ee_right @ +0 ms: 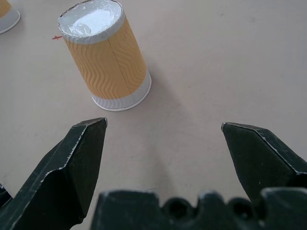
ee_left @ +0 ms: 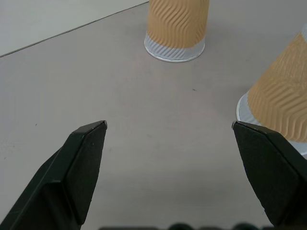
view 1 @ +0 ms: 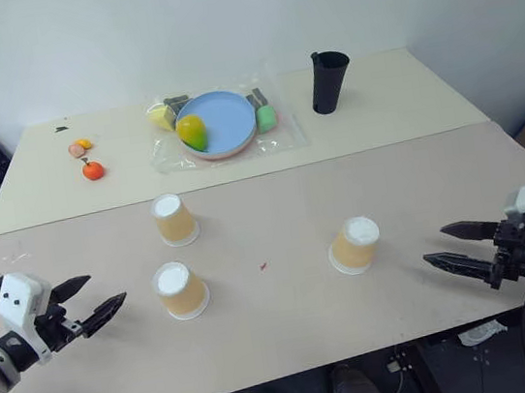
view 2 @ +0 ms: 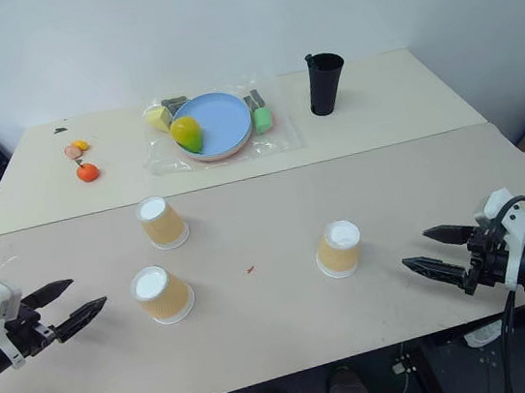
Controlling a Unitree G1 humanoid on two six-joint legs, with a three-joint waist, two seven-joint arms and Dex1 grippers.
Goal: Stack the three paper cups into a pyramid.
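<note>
Cups (view 1: 175, 219) (view 1: 180, 290) (view 1: 355, 245) stand upside down and apart on the counter (view 1: 291, 329), none stacked. Left gripper (view 1: 93, 300) and right gripper (view 1: 457, 247) hover with jaws spread, holding nothing. Thin paper may crush under a hard squeeze, or a cup tip if nudged sideways.

I see lots of bare table (view 1: 280, 321) between my left gripper (view 1: 101, 299) and right gripper (view 1: 451, 246). Three upside-down cups stand in the way: two on the left (view 1: 175, 219) (view 1: 180, 290), near each other, and one on the right (view 1: 355, 245), well apart from them.
</note>
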